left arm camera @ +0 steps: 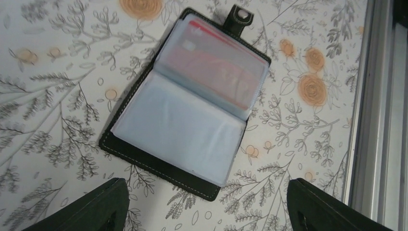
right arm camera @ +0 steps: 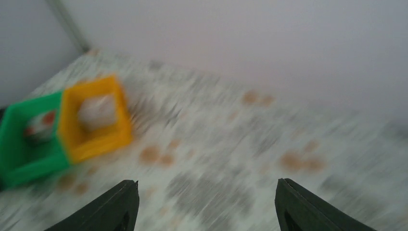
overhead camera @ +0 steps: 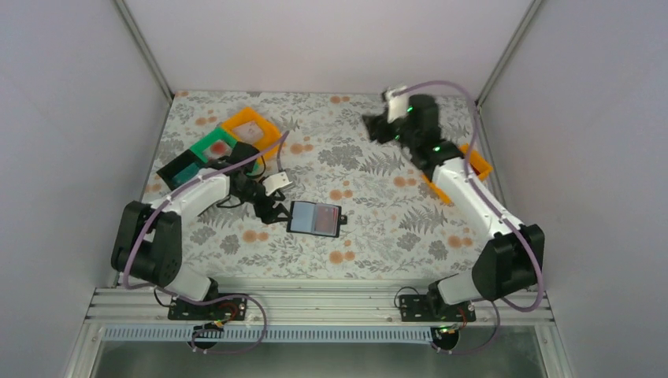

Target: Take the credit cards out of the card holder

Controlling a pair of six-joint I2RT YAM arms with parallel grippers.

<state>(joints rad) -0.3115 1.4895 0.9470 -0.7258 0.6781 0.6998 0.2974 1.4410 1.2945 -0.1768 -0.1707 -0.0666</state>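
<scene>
Jaws on both sides gape wide; slide the red card (left arm camera: 216, 72) slowly out of the card holder (left arm camera: 159, 166).

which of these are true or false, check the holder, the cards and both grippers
1. The card holder lies folded shut. False: it lies open, its clear pockets facing up.
2. A red card sits in one pocket. True.
3. The left gripper is clamped on the holder. False: it is open, with its fingers clear of the holder.
4. The right gripper is open and holds nothing. True.
</scene>
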